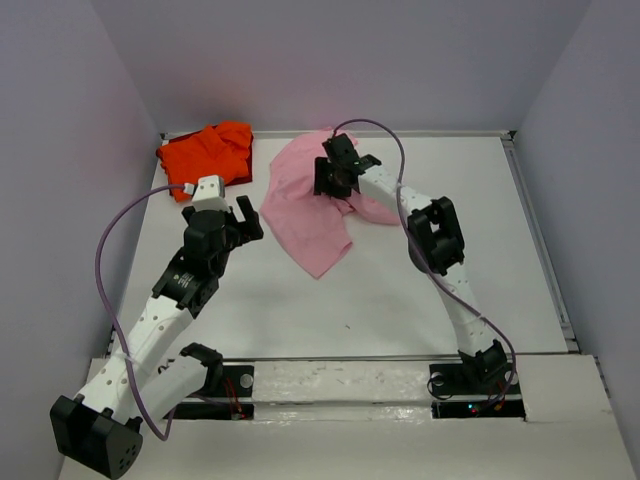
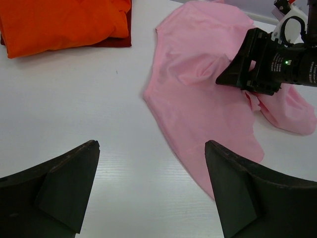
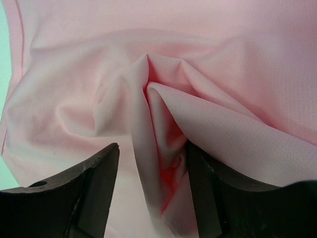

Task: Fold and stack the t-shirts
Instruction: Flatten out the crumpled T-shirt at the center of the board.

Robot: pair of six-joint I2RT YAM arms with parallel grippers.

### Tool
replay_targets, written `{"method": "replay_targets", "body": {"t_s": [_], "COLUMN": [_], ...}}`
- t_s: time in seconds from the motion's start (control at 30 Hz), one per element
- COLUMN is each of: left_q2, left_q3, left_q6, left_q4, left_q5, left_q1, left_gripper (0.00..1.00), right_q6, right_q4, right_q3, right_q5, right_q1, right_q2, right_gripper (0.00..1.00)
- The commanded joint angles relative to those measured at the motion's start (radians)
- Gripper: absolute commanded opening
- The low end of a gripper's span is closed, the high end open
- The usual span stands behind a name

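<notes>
The light pink t-shirt point(image 1: 305, 215) lies rumpled and spread at the back middle of the table; it also shows in the left wrist view point(image 2: 198, 104). The bright orange-red t-shirt point(image 1: 205, 152) lies bunched at the back left, also in the left wrist view point(image 2: 59, 22). My right gripper point(image 1: 328, 182) is pressed down on the pink t-shirt's upper middle. In the right wrist view its jaws stand partly apart around a raised fold of the pink t-shirt point(image 3: 158, 114), with the right gripper point(image 3: 151, 173) touching the fold on one side. My left gripper point(image 2: 151, 188) is open and empty above bare table, just left of the pink shirt's lower edge.
The white table point(image 1: 400, 290) is walled at the back and both sides. The right arm point(image 1: 435, 235) reaches across the right half. A purple cable point(image 1: 105, 260) loops off the left arm.
</notes>
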Motion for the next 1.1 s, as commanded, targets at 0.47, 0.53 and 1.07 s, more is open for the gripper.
{"method": "replay_targets", "body": {"t_s": [0.47,0.53,1.07], "left_q2": [-0.028,-0.005,0.311], "left_q3": [-0.098,-0.136,-0.232], "left_q6": [-0.409,-0.46,-0.615], "left_q4": [0.071,0.091,0.261], "left_q5": [0.213,0.2,0.129], "left_q1": [-0.077,-0.094,-0.326], "left_gripper": [0.94,0.94,0.92], "right_q6": [-0.156,-0.167,-0.174], "right_q4": [0.187,0.211,0.219], "right_q3": [-0.531,-0.594,-0.802], "right_q5": [0.035,0.072,0.176], "right_q1": [0.018,0.018,0.018], "right_q2": [-0.68,-0.738,-0.86], "right_gripper": [0.63,0.63,0.63]}}
